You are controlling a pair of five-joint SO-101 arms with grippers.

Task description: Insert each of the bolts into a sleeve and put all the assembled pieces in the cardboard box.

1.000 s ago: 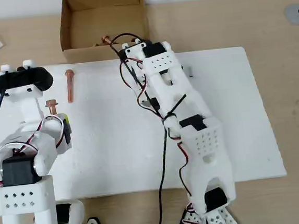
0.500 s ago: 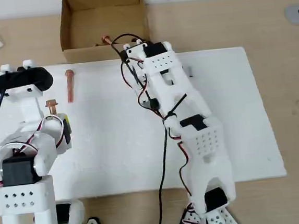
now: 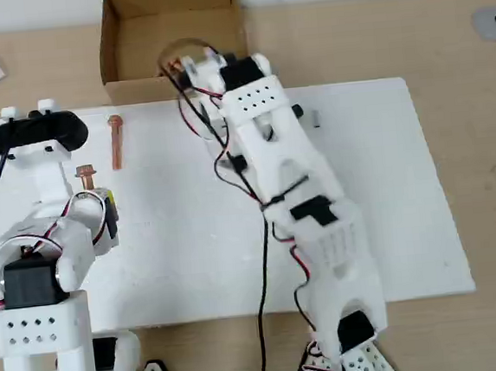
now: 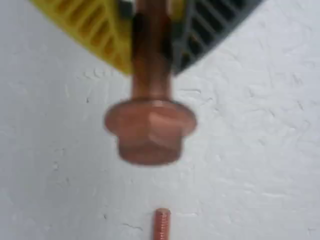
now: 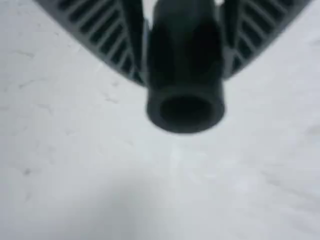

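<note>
1. The left gripper point(image 4: 150, 47) is clamping a bolt point(image 4: 150, 131) by its shank, head outward, seemingly waiting for mating.
2. The right gripper point(image 5: 185, 55) is pinching a dark sleeve point(image 5: 186, 102), bore facing forward, near the cardboard box point(image 3: 111, 50).
3. A spare bolt point(image 3: 116, 141) is lying near the held one, and open white mat point(image 3: 390, 225) is stretching between the arms.

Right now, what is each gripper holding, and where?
Left gripper: bolt, by its shank. Right gripper: sleeve, by its body, open end free.
</note>
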